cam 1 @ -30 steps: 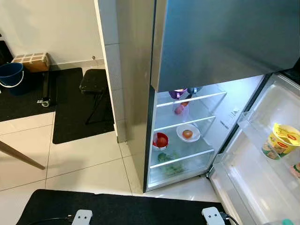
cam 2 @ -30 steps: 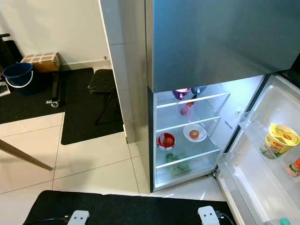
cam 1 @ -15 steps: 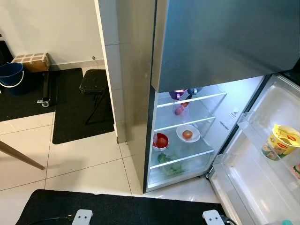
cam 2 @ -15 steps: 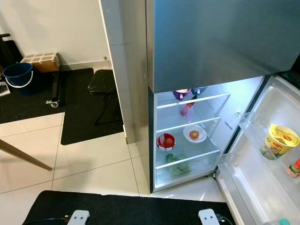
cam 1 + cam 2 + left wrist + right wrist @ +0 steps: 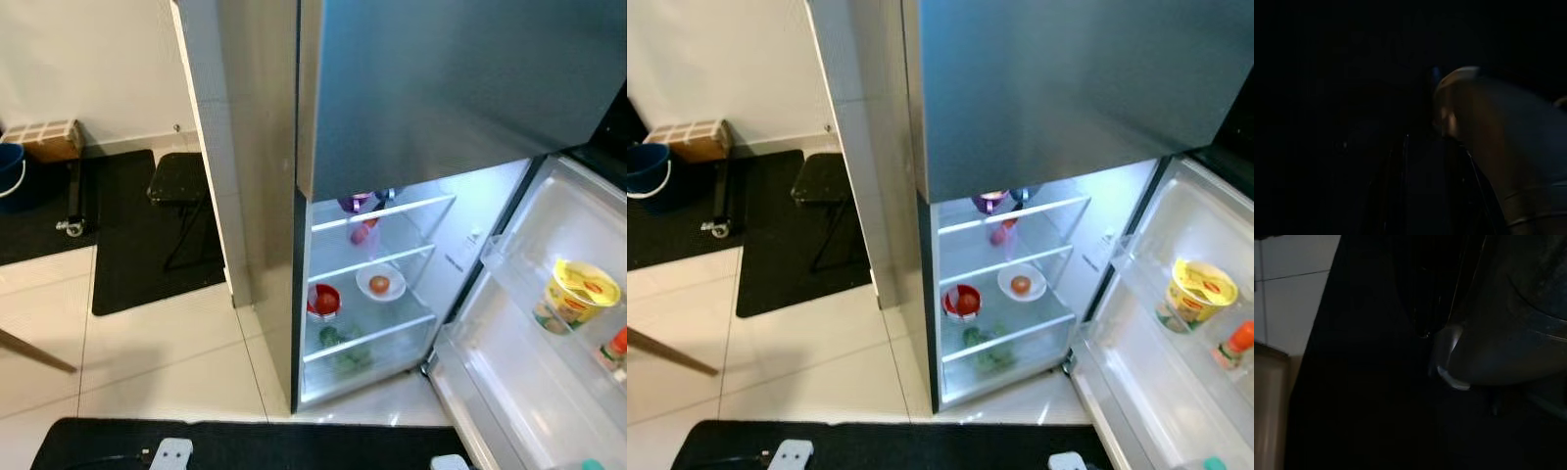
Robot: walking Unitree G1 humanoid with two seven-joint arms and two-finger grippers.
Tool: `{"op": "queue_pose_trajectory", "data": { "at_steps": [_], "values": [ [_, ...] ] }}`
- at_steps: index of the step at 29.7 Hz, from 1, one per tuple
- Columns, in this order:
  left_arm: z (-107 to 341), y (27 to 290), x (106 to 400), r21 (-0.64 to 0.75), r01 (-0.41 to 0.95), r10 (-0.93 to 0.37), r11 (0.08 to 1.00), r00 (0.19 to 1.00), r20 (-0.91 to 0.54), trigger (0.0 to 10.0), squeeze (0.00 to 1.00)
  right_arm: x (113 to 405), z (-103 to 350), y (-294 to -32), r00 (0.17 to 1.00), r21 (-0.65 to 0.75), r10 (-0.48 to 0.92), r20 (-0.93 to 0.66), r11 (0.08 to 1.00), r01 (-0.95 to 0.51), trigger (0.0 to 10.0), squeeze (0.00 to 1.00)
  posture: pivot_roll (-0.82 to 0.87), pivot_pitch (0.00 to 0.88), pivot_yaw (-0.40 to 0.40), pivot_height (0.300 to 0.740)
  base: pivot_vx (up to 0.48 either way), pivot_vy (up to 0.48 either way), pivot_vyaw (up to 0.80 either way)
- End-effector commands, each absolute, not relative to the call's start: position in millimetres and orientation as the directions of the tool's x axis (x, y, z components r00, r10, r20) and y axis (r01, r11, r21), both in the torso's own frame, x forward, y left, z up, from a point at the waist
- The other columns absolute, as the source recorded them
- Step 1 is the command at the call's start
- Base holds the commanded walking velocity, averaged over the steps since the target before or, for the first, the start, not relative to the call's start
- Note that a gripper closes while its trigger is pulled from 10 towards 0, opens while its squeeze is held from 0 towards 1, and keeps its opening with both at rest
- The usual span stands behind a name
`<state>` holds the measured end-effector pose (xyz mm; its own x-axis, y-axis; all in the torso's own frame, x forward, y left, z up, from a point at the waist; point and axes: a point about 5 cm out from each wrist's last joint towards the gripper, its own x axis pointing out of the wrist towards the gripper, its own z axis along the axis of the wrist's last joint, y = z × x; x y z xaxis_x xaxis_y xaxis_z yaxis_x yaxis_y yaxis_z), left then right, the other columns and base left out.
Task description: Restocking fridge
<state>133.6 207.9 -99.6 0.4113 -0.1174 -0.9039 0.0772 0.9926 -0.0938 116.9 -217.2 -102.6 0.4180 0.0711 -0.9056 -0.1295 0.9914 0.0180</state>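
Jaws on both arms hang in deep shadow in the wrist views, so whether they are open or holding anything cannot be told. At 12 o'clock the tall steel-grey fridge (image 5: 392, 88) stands with its lower door (image 5: 529, 372) swung wide to 4 o'clock; the lit glass shelves (image 5: 377, 264) already carry a red bowl (image 5: 323, 302), a white plate with an orange fruit (image 5: 380, 284) and leafy greens (image 5: 338, 348). A yellow tub (image 5: 576, 294) and a red-capped bottle (image 5: 1234, 343) sit in the door rack, and with room left on the shelves, restocking looks only partly done.
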Motion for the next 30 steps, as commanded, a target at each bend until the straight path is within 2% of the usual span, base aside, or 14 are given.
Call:
{"op": "queue_pose_trajectory", "data": {
  "at_steps": [1, 24, 30],
  "values": [
    [-102.6, 205.7, 125.9, -0.106, 0.076, -0.127, 0.992, 0.385, -0.914, 10.0, 0.00, 121.1, -102.1, -212.7, 0.428, 0.027, 0.083, -0.900, 0.990, -0.136, 10.0, 0.00, 0.04, 0.000, -0.010, 0.740, 0.266, 0.000, 0.00],
    [-101.9, 205.8, 128.1, -0.098, 0.090, -0.126, 0.991, 0.388, -0.913, 10.0, 0.00, 121.3, -101.8, -214.6, 0.429, 0.018, 0.071, -0.900, 0.992, -0.126, 10.0, 0.00, 0.04, 0.000, -0.007, 0.740, 0.263, 0.000, 0.00],
    [-101.6, 205.8, 129.3, -0.096, 0.063, -0.113, 0.993, 0.403, -0.908, 10.0, 0.00, 120.9, -102.0, -215.7, 0.426, 0.014, 0.061, -0.903, 0.994, -0.111, 10.0, 0.00, 0.04, 0.000, -0.007, 0.740, 0.000, 0.000, -0.21]
  ]
}}
